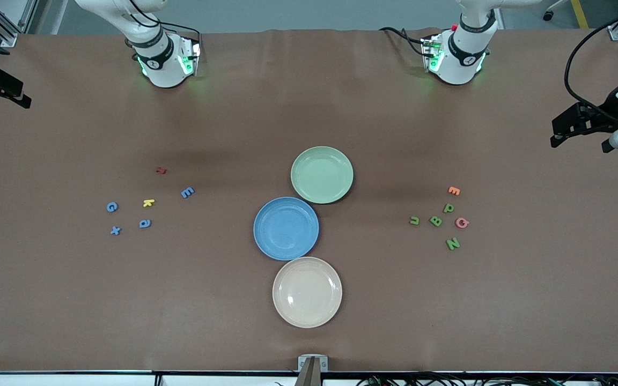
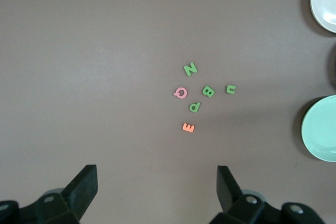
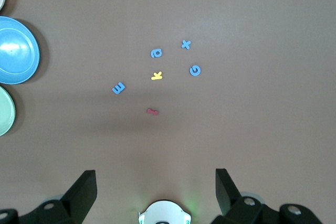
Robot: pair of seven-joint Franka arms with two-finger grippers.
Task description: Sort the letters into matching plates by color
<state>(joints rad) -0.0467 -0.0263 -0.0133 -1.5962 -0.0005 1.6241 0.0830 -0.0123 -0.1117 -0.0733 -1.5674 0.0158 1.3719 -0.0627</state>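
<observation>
- A brown table (image 1: 73,300) fills the front view; its near edge has a small metal clamp (image 1: 313,363) at the middle and cables running below.
- Nearest the front camera sits the cream plate (image 1: 307,292), with bare cloth stretching toward both ends of the table.
- Just above it, rims touching, lies the blue plate (image 1: 286,228); the green plate (image 1: 322,175) is farther still, touching the blue one.
- Toward the right arm's end lie the blue x (image 1: 115,230), blue a (image 1: 145,223), blue G (image 1: 111,207) and blue E (image 1: 187,192), with a yellow k (image 1: 148,202) among them and a red letter (image 1: 161,170) farthest.
- Toward the left arm's end lie the green N (image 1: 453,243), green B (image 1: 436,220), green u (image 1: 414,220) and green P (image 1: 449,207), with a pink letter (image 1: 462,222) beside the B and an orange E (image 1: 454,190) farthest.
- The left gripper (image 2: 157,190) hangs high over its cluster, fingers spread wide, holding nothing.
- The right gripper (image 3: 156,190) waits likewise over the blue letters, wide and empty.
- Both bases stand at the table's farthest edge.
</observation>
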